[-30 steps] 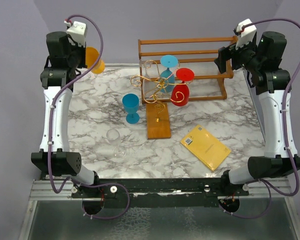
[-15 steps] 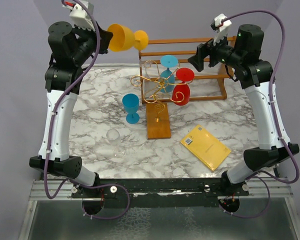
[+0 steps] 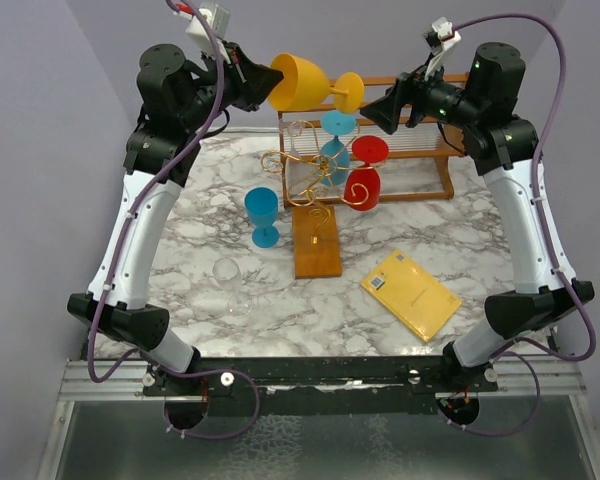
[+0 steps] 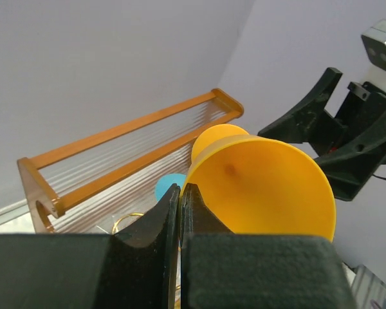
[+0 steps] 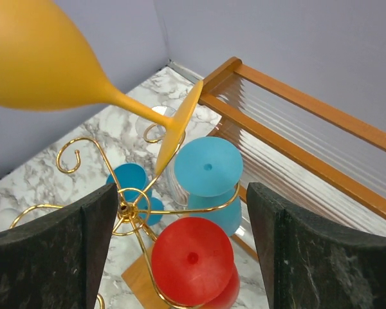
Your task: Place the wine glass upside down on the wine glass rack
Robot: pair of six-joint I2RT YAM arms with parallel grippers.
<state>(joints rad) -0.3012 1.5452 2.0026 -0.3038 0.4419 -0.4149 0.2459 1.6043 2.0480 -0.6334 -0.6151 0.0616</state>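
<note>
The wine glass [image 3: 302, 82] is opaque yellow and lies on its side in the air above the wine glass rack [image 3: 305, 170], its foot pointing right. My left gripper [image 3: 265, 80] is shut on its rim [image 4: 188, 187], with the bowl [image 4: 264, 187] right of centre in the left wrist view. My right gripper [image 3: 372, 108] stands open just right of the foot [image 5: 180, 125], not touching it. In the right wrist view the gold wire arms [image 5: 132, 206] lie below my right gripper [image 5: 183, 193]. A blue glass [image 5: 206, 166] and a red glass [image 5: 192, 257] hang on them upside down.
The bigger wooden slatted shelf [image 3: 400, 135] stands behind the rack. An upright blue glass [image 3: 263, 215] and a clear glass [image 3: 232, 285] stand on the marble table, left of the rack's wooden base [image 3: 316, 250]. A yellow booklet [image 3: 411, 293] lies at the front right.
My left arm has swung the yellow glass up and to the right, over the rack. My right gripper has moved left toward the glass's foot, its jaws a little narrower.
</note>
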